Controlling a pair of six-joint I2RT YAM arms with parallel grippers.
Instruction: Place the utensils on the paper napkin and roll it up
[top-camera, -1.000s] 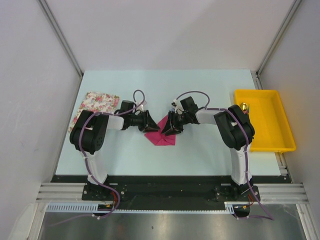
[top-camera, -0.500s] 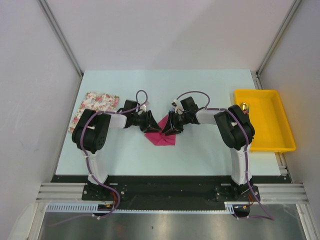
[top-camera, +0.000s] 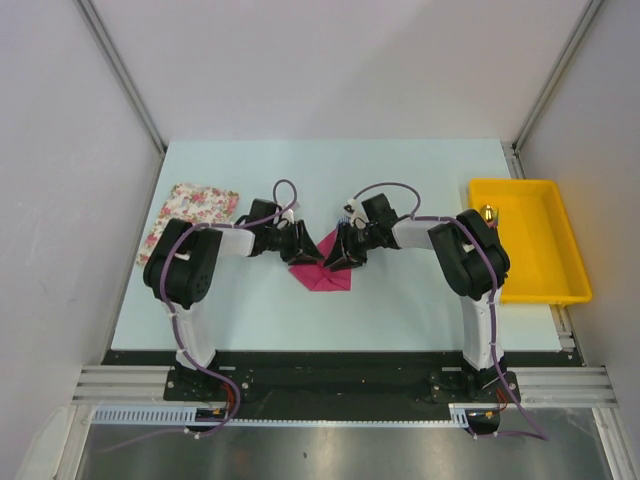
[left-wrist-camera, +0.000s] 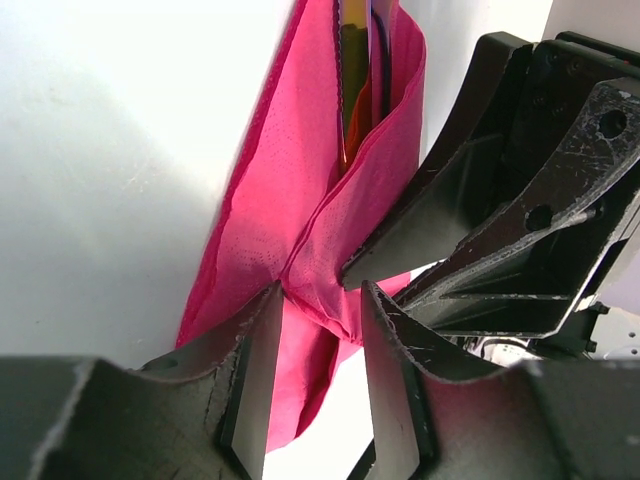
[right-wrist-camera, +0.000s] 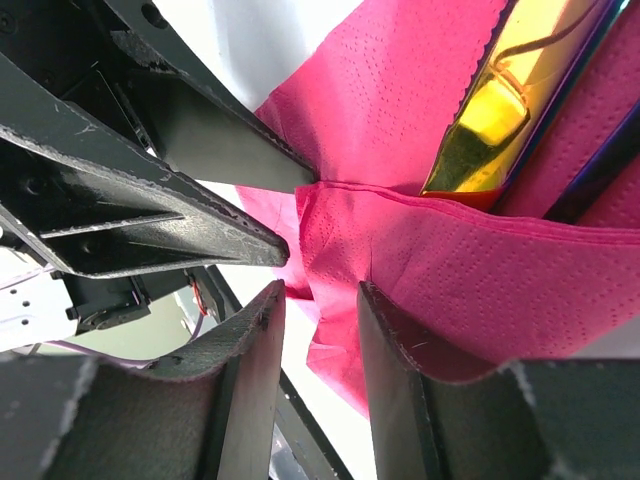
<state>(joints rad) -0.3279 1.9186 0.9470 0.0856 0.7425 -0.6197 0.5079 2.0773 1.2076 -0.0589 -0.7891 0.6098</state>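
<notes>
Plainly the napkin (top-camera: 322, 272), lying on the table (top-camera: 420, 170) with the utensils (right-wrist-camera: 485, 125) tucked in its fold, is light, limp and easily torn. The left gripper (left-wrist-camera: 320, 300) and right gripper (right-wrist-camera: 320, 295) both stand part-open astride its creased edge, clamping nothing. Likely the best hold is the doubled fold, just beside the stiff, slippery utensils.

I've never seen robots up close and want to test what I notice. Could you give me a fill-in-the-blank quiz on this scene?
The left end effector and right end effector meet at the paper napkin, which is coloured ___. The utensils lie ___ the napkin's fold. The floral cloth lies beside the ___ arm. The tray is coloured ___.
Missing words: pink; inside; left; yellow.
</notes>
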